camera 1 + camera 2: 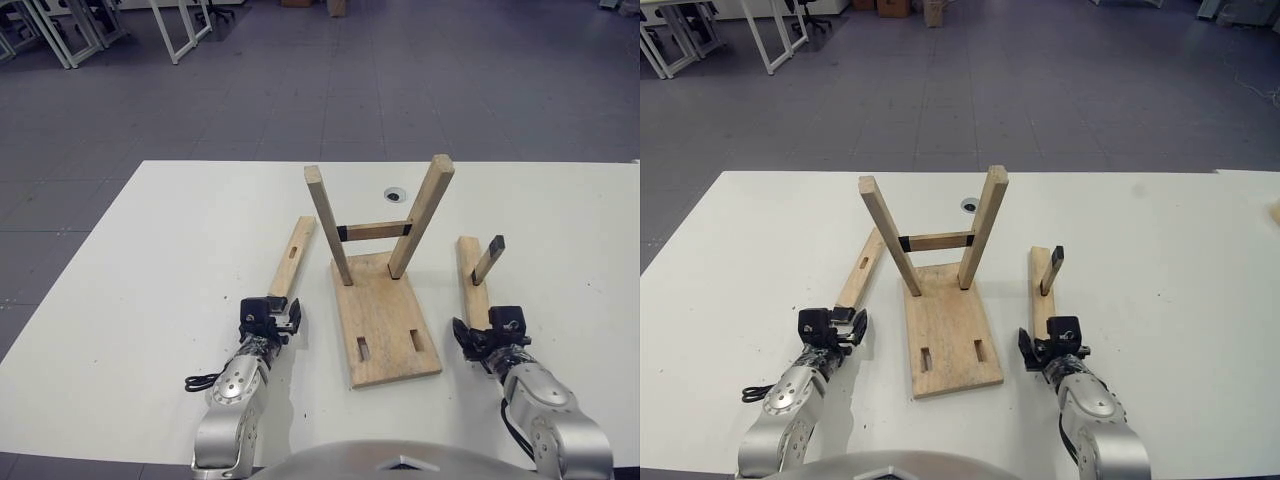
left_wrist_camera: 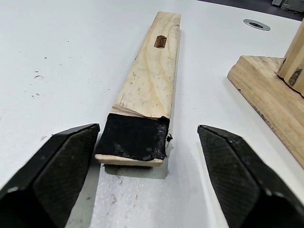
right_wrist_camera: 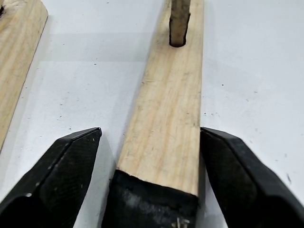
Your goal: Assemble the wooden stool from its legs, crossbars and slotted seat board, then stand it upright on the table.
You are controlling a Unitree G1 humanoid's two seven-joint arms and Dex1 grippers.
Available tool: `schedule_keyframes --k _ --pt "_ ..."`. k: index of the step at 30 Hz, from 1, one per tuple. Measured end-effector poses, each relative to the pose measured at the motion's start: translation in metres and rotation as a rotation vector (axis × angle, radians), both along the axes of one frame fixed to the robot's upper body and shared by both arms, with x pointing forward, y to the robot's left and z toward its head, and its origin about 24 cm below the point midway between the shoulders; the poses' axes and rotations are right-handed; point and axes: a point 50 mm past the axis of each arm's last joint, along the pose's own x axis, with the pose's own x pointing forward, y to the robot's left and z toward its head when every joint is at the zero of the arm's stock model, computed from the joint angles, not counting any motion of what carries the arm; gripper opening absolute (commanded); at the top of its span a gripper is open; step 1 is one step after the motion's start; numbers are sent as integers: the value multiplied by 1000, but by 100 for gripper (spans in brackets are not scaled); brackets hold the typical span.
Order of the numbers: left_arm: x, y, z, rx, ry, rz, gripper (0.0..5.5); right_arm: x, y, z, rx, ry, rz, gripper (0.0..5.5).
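Both wide open, the left claw (image 1: 272, 312) straddles the left leg (image 1: 293, 255) at its taped end and the right claw (image 1: 490, 328) the right leg (image 1: 468, 272); closing off-centre could skid a leg into the seat board (image 1: 385, 330) lying between the claws.

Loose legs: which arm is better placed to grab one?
Probably right: the right gripper, fingers open, straddles the right leg past its taped end; the left gripper flanks only the tip of the left leg.

Head stereo down over table (image 1: 180, 260); wrist cams close.
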Motion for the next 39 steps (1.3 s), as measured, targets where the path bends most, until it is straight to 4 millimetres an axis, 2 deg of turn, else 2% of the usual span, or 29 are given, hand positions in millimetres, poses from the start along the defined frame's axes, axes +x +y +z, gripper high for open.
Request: schedule_keyframes --k 5,7,11,13,15,18,22,25,26,30,35,39 --pt "0 0 0 0 1 0 383 3 -4 -1 2 -6 -5 235" --pt "0 1 -1 -1 7 5 383 6 -12 0 -5 -20 -8 204" --pt "9 14 7 -58 -23 64 383 18 -32 5 9 -39 -45 204" --pt "19 23 20 -125 -82 31 383 30 -38 19 50 -111 -58 204" --pt "34 38 48 -208 -200 -61 383 53 -45 51 78 -265 -46 204" --pt "38 45 69 -469 -196 -274 383 64 -48 81 236 -401 -12 204" --pt "23 46 109 -842 -186 -649 383 67 -30 126 622 -581 223 203" --pt "22 35 143 -1015 -172 -935 383 52 -10 132 864 -506 463 203" --pt "24 29 146 -1033 -160 -986 383 45 -1 130 921 -451 535 203" --pt "32 6 146 -1056 -69 -1103 383 35 30 123 1027 -272 752 203" --pt "37 -7 141 -1018 -19 -1154 383 36 48 120 1035 -188 851 203" --pt "38 -12 131 -960 27 -1153 383 26 60 117 1028 -103 974 203"
